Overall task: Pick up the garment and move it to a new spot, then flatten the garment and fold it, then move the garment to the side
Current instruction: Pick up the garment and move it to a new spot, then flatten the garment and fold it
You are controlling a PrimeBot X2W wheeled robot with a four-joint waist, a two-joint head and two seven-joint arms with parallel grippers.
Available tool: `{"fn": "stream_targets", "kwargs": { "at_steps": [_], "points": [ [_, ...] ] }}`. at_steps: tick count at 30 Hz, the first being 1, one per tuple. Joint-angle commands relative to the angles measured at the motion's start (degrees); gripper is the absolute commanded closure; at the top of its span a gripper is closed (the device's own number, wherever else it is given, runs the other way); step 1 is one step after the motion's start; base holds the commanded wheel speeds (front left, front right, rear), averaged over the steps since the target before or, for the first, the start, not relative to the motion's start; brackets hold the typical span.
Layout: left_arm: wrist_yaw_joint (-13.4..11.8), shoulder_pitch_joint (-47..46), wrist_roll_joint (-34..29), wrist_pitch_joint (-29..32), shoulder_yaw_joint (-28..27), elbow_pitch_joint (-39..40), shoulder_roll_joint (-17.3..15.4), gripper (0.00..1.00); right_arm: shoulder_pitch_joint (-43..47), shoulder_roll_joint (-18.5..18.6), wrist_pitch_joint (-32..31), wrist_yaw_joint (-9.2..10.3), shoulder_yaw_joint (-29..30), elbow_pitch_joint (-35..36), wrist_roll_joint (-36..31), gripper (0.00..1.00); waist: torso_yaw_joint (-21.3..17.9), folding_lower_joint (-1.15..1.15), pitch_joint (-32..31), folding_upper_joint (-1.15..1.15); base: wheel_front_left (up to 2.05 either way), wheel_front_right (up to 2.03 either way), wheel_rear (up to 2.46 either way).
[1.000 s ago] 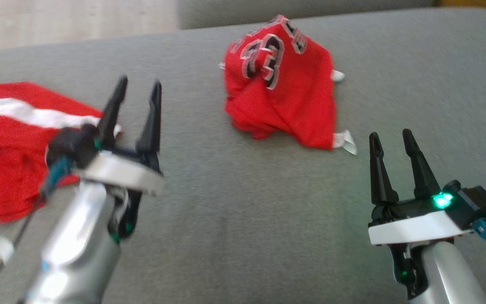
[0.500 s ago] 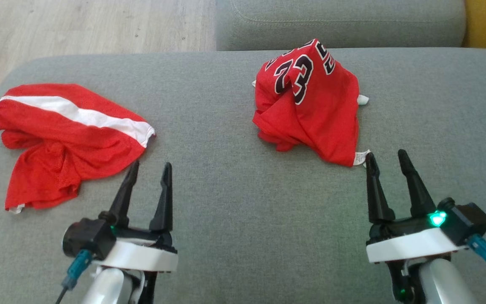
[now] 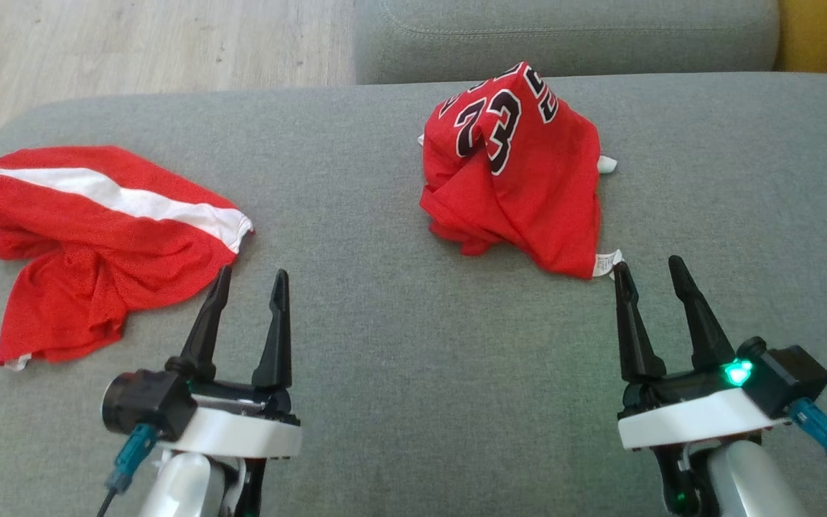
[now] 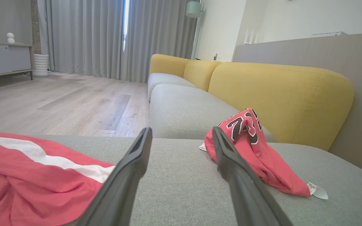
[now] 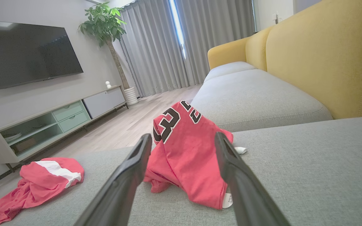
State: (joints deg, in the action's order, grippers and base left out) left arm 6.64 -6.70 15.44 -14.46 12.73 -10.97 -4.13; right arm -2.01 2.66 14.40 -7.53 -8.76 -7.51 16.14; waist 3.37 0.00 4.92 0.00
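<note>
A red jersey [image 3: 521, 179] with a black and white number lies in a peaked heap on the grey sofa seat [image 3: 399, 345], right of centre. It also shows in the left wrist view [image 4: 256, 157] and the right wrist view [image 5: 187, 157]. A red garment with a white stripe [image 3: 97, 237] lies crumpled at the left. My left gripper [image 3: 253, 271] is open and empty just off that garment's near right corner. My right gripper [image 3: 647, 262] is open and empty, its tips just short of the jersey's white tag [image 3: 609, 262].
Beyond the seat lie a second grey cushion [image 3: 564, 36], a yellow backrest [image 4: 281, 94] and wooden floor [image 3: 133, 50]. A TV cabinet [image 5: 58, 122] stands across the room. Bare seat fabric stretches between the two garments and to the right of the jersey.
The head camera has shifted, so the whole picture moved. My left gripper has drawn back from beside the striped garment's edge to the near side of it. Both grippers stay open.
</note>
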Motion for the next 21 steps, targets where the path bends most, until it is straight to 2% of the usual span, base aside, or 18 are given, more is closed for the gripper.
{"fn": "stream_targets", "kwargs": {
  "at_steps": [1, 5, 12, 21],
  "points": [
    [0.3, -1.4, -0.7, -0.5, -2.3, 1.5, 0.3, 0.00, -1.9, 0.2, 0.6, 0.04, -1.2, 1.7, 0.3, 0.00, 0.1, 0.00, 0.2, 0.00, 0.00, 0.00, 0.00],
    [0.5, -2.1, -1.0, -0.5, -2.0, 1.2, 0.7, 0.00, -2.7, 0.2, 0.6, 0.04, -1.0, 0.6, -0.6, 0.00, 0.5, 0.00, 1.3, 0.00, 0.00, 0.00, 0.00],
    [0.7, -3.6, -1.1, -0.5, -0.9, 0.4, 1.0, 0.00, -7.2, 0.2, 0.6, 0.04, 0.6, -7.0, -2.2, 0.00, 2.4, 0.00, 4.5, 0.00, 0.00, 0.00, 0.00],
    [0.8, -6.0, -0.7, -0.5, 0.3, -0.2, 1.2, 0.00, -17.9, 0.2, -1.9, 0.04, 4.3, -26.7, 1.6, 0.00, 6.2, 0.00, 8.6, 0.00, 0.00, 0.00, 0.00]
  ]
}}
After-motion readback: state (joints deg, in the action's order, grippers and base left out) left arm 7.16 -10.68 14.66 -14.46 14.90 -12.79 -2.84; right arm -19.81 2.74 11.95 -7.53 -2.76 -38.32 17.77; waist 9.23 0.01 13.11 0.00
